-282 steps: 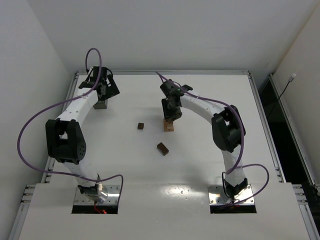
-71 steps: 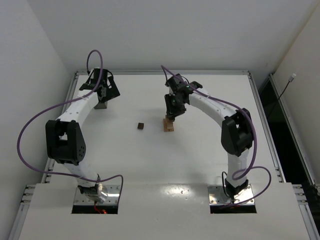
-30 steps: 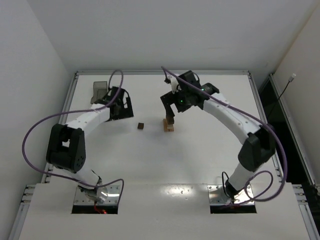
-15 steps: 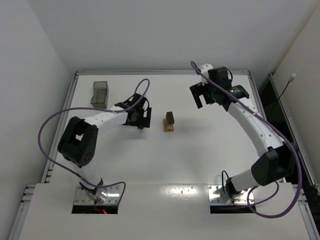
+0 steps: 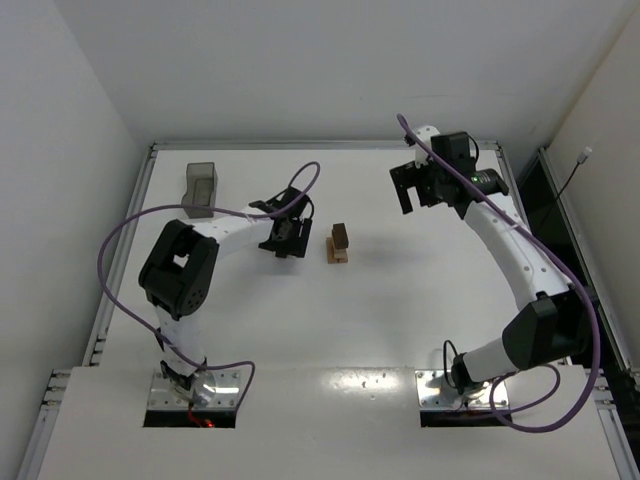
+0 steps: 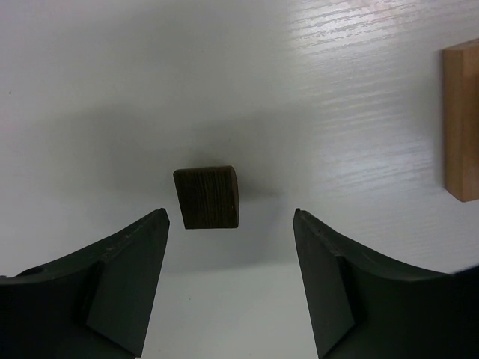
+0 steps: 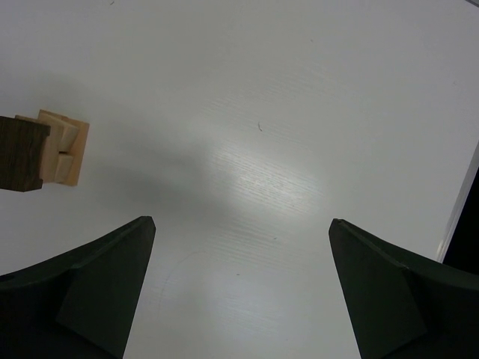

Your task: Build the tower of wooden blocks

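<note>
One loose dark block (image 6: 207, 197) lies on the table (image 5: 400, 300) near its middle, a little toward the far edge and just left of the tower (image 5: 340, 243). We see the left gripper (image 5: 289, 244) set low astride it, jaws partly apart with a gap on either side of the wood, gripping nothing. We judge the step in hand to be the pick-up of this last piece. As we read it, the next move calls for the jaws to close squarely on the block's sides. Then comes a lift and a level placing on the tower's top block (image 7: 19, 163), without nudging the narrow stack. The right gripper (image 5: 412, 195) hangs wide open and empty near the far right corner, well apart from the tower. We count one loose block, one tower of tan pieces capped by one dark piece, one grey box (image 5: 200, 187) by the far left corner, and two grippers
</note>
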{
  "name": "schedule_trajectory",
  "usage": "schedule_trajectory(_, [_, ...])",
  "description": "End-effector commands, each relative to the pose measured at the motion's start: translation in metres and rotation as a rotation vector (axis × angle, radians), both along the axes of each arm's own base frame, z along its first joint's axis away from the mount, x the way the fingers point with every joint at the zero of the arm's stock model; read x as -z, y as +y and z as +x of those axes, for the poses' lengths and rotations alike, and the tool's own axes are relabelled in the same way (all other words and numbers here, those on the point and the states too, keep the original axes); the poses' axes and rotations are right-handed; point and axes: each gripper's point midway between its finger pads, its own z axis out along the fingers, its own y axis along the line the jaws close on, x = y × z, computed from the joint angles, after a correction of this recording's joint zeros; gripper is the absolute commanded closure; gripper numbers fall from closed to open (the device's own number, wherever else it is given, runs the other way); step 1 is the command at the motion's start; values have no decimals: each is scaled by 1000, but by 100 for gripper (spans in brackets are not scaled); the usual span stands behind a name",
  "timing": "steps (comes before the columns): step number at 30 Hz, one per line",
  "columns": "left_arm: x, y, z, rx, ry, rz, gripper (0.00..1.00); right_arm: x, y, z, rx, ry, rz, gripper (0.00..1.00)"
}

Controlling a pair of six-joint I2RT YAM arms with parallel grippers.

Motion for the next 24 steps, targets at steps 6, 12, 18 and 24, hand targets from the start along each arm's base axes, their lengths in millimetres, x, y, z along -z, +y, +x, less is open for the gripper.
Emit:
schedule_trajectory(6, [11, 1, 10, -27, 31, 17, 40, -14, 1, 7, 10, -38, 64, 0])
schedule_trajectory(12, [15, 3, 11, -40, 44, 10, 49, -9, 0, 6, 5, -17, 73, 0])
schedule_trajectory(18, [15, 6, 12, -50, 44, 10, 53, -6, 3, 7, 5, -5, 84, 0])
schedule_trajectory(24, [10, 7, 19, -59, 20, -4, 69, -6, 4, 6, -2, -4, 90, 0])
